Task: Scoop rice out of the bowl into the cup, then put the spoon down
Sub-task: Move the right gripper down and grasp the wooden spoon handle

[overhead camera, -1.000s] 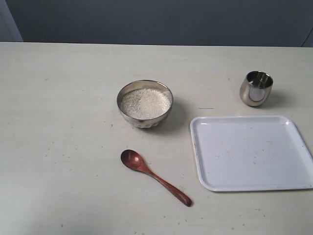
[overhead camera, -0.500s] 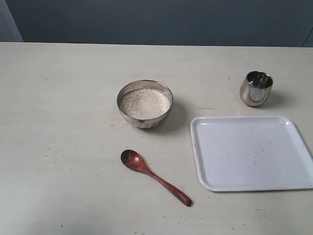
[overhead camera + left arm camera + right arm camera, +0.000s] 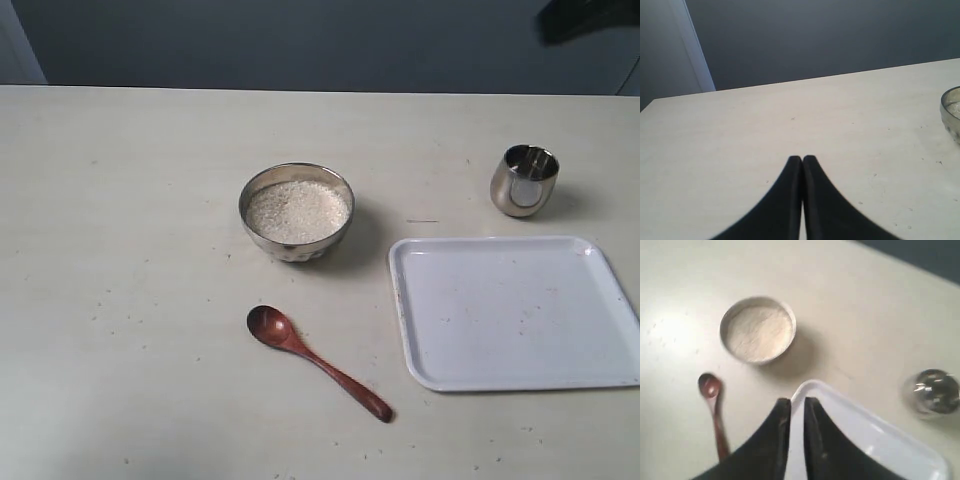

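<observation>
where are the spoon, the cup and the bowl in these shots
spoon [image 3: 320, 364], exterior view, middle of the handle
cup [image 3: 522, 188], exterior view, outer wall facing the camera
bowl [image 3: 296, 250], exterior view, faceted lower wall

table [image 3: 130, 200] | bowl [image 3: 296, 213] | cup [image 3: 523, 181] | spoon [image 3: 318, 362] | tray [image 3: 515, 312]

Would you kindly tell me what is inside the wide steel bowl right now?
The bowl holds white rice, filling it close to the rim; nothing else shows on the surface. The grains cover the inner floor, so anything buried beneath cannot be seen.
</observation>
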Action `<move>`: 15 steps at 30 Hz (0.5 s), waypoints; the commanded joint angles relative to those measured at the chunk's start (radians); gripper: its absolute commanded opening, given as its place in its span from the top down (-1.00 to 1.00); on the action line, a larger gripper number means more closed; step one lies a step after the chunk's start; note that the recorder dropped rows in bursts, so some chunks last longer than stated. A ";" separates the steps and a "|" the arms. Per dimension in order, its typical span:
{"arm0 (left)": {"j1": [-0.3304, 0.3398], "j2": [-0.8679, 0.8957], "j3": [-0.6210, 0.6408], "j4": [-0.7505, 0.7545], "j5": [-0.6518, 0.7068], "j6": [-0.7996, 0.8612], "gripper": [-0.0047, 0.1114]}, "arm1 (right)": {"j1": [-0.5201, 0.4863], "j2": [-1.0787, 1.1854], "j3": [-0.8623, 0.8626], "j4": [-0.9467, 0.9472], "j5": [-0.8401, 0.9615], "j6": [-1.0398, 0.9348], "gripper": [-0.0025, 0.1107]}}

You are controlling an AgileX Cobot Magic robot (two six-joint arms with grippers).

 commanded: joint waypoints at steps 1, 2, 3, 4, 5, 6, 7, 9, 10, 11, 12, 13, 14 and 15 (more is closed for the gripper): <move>-0.004 -0.004 -0.004 0.001 -0.001 -0.007 0.91 | 0.130 0.225 -0.015 0.014 0.078 -0.033 0.39; -0.004 -0.004 -0.004 0.001 -0.001 -0.007 0.91 | 0.160 0.272 -0.015 0.014 0.091 -0.034 0.30; -0.004 -0.004 -0.004 0.001 -0.001 -0.007 0.91 | 0.183 0.307 -0.015 0.014 0.091 -0.034 0.26; -0.004 -0.004 -0.004 0.001 -0.001 -0.007 0.91 | 0.213 0.347 -0.015 0.014 0.091 -0.034 0.24; -0.004 -0.004 -0.004 0.001 -0.001 -0.007 0.91 | 0.241 0.383 -0.015 0.010 0.091 -0.034 0.24; -0.004 -0.004 -0.004 0.001 -0.001 -0.007 0.91 | 0.267 0.410 -0.015 0.002 0.091 -0.034 0.24; -0.004 -0.004 -0.004 0.001 -0.001 -0.007 0.91 | 0.291 0.440 -0.015 -0.011 0.091 -0.034 0.24; -0.004 -0.004 -0.004 0.001 -0.001 -0.007 0.91 | 0.326 0.493 -0.015 -0.031 0.091 -0.034 0.24; -0.004 -0.004 -0.004 0.001 -0.001 -0.007 0.91 | 0.343 0.516 -0.015 -0.038 0.091 -0.034 0.24; -0.004 -0.004 -0.004 0.001 -0.001 -0.007 0.91 | 0.359 0.536 -0.015 -0.047 0.091 -0.034 0.24; -0.004 -0.004 -0.004 0.001 -0.001 -0.007 0.91 | 0.371 0.550 -0.015 -0.052 0.091 -0.031 0.24; -0.004 -0.004 -0.004 0.001 -0.001 -0.007 0.91 | 0.385 0.565 -0.015 -0.057 0.091 -0.031 0.24; -0.004 -0.004 -0.004 0.001 -0.001 -0.007 0.91 | 0.397 0.578 -0.015 -0.059 0.091 -0.031 0.24; -0.004 -0.004 -0.004 0.001 -0.001 -0.007 0.91 | 0.410 0.587 -0.015 -0.059 0.091 -0.031 0.24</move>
